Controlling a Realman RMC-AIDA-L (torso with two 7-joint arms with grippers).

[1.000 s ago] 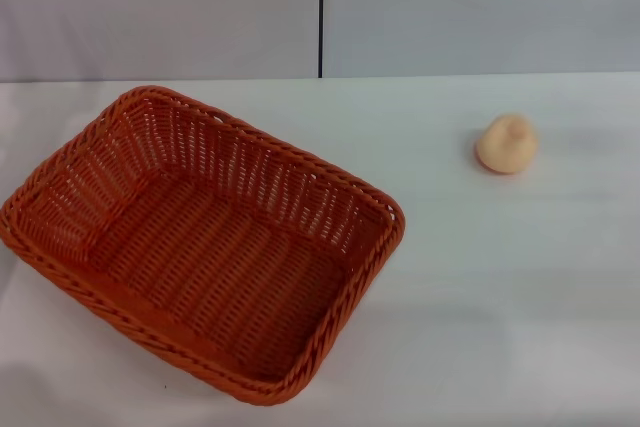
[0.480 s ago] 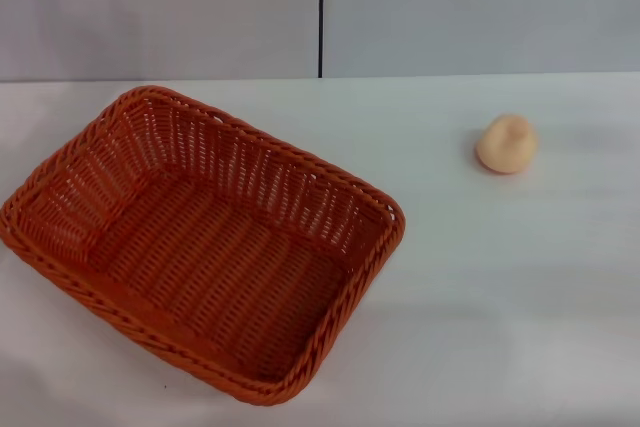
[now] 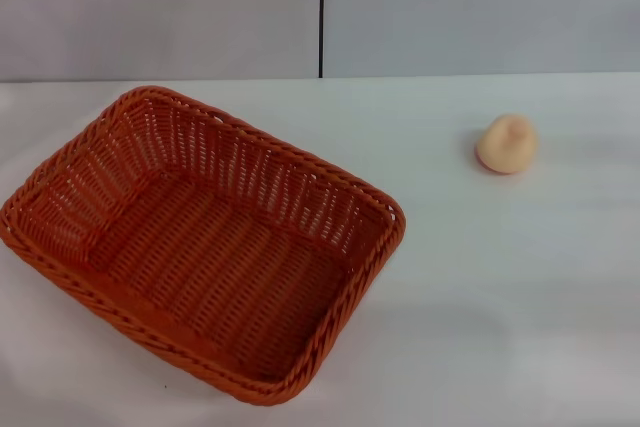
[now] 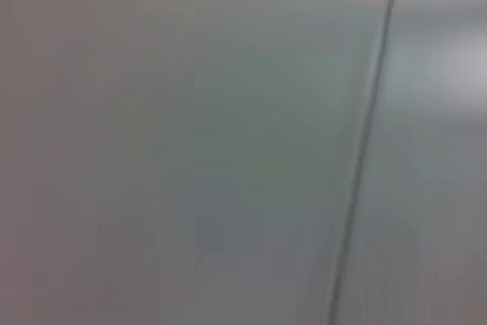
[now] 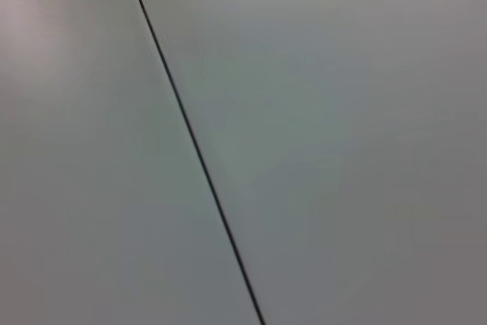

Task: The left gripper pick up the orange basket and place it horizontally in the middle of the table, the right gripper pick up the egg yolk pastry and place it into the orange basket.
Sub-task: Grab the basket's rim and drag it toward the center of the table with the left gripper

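The orange basket lies at the left of the white table in the head view, empty and turned at an angle, with one corner toward the near edge. The egg yolk pastry rests on the table at the right, well apart from the basket. Neither the left gripper nor the right gripper shows in any view. Both wrist views hold only a grey panelled surface with a dark seam.
A grey panelled wall with a vertical dark seam runs along the table's far edge. Bare white tabletop lies between the basket and the pastry and in front of the pastry.
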